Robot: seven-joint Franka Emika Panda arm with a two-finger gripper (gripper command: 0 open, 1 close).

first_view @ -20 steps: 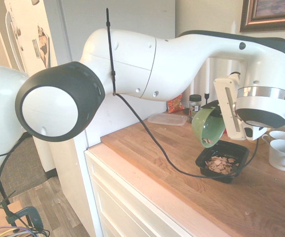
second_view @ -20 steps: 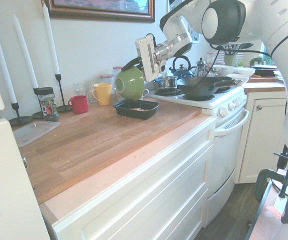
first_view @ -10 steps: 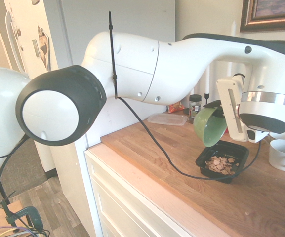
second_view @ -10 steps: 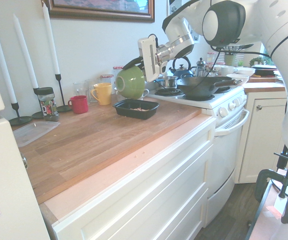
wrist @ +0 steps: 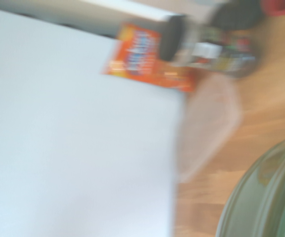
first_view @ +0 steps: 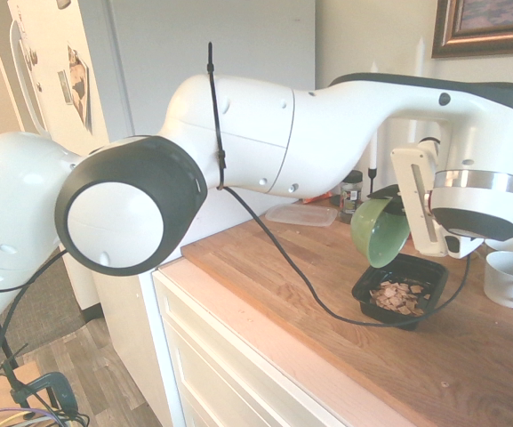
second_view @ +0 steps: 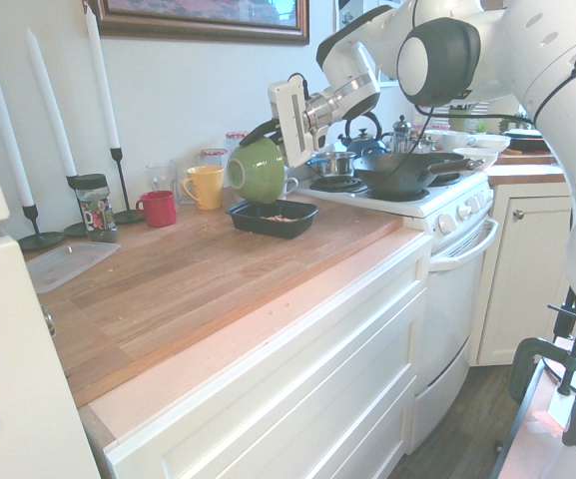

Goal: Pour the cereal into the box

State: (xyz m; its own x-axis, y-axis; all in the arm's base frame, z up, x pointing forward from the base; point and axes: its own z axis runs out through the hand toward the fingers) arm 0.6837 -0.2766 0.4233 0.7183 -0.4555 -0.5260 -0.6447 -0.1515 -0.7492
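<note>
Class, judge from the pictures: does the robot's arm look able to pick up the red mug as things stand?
Probably not yet: its gripper appears to be holding the tilted green bowl over the black box. The red mug stands beside the yellow mug.

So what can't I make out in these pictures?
- Print on the orange snack bag: blurred in the wrist view.
- Inside of the green bowl: in the second exterior view, its own outer wall hides it.
- The dark pan's contents: its side hides them in the second exterior view.
- Picture above the counter: cut off by the first exterior view's edge.
</note>
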